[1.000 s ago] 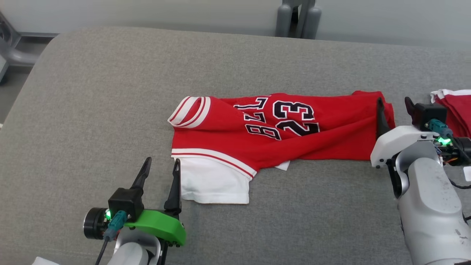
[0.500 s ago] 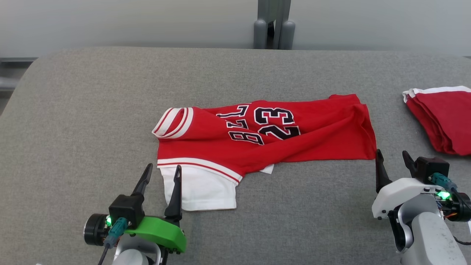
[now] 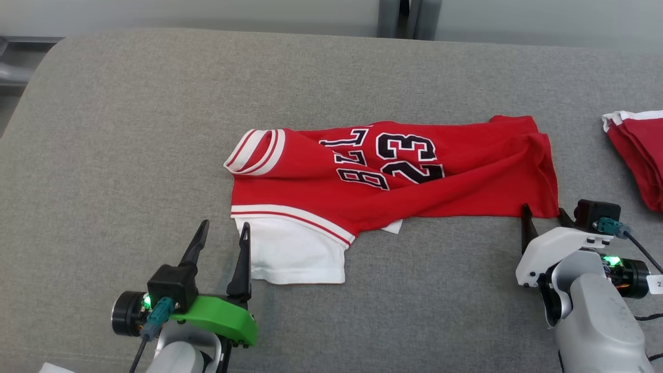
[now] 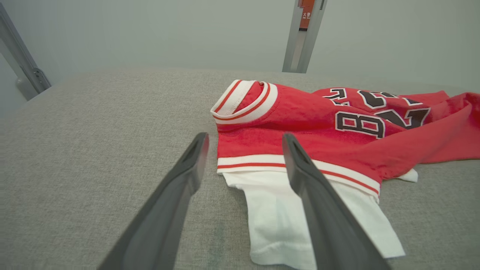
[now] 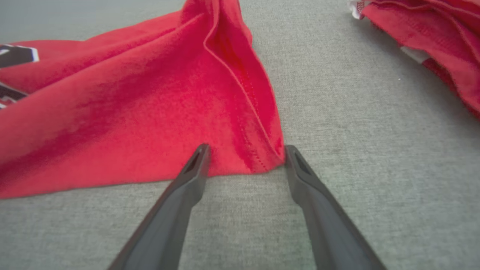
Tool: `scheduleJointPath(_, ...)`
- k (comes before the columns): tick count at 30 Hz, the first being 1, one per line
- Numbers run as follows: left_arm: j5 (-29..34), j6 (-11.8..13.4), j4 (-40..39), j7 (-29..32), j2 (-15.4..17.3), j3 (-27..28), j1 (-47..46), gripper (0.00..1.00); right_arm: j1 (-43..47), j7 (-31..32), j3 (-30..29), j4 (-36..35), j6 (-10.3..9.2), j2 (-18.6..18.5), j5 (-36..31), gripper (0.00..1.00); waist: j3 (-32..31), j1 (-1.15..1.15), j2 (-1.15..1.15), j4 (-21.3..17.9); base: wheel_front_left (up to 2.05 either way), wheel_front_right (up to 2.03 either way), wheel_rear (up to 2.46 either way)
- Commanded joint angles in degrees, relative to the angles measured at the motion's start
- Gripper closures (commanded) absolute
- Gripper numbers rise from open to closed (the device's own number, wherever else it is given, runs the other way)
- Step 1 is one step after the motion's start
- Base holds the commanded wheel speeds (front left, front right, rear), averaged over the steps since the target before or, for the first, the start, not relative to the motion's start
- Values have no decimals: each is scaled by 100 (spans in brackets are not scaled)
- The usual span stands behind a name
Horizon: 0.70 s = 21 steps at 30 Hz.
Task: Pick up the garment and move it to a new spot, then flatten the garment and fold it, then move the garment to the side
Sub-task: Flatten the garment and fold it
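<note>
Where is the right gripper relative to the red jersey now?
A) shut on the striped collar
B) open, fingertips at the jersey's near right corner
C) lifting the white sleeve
B: the right gripper stands open, fingertips either side of the red jersey's hem corner, gripping nothing.

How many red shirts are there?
2. The number 23 jersey lies in the middle; another red garment sits at the right edge, cut off; more may hide beyond.
</note>
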Motion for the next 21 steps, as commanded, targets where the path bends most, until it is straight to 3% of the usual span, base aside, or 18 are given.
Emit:
scheduleJointPath(1,-15,24,13,-6,39,25,-95,0,-101,-58,-46,144,-4,-18,-46,52,50,0,0,52,0,0,0)
scheduleJointPath(2,-20,26,24,-9,38,28,-106,0,-170,-96,-72,255,-4,-18,-83,69,55,0,0,58,0,0,0)
scheduleJointPath(3,-23,33,32,-11,35,32,-111,0,-207,-130,-86,328,-4,-15,-109,99,56,0,0,59,0,0,0)
scheduleJointPath(12,-62,94,27,-36,46,109,51,0,93,-546,198,154,-4,-19,387,100,-126,0,0,-134,0,0,0)
scheduleJointPath(21,-86,93,0,-46,17,151,112,0,1066,-82,501,-892,-5,-19,1237,100,-223,0,0,-312,0,0,0)
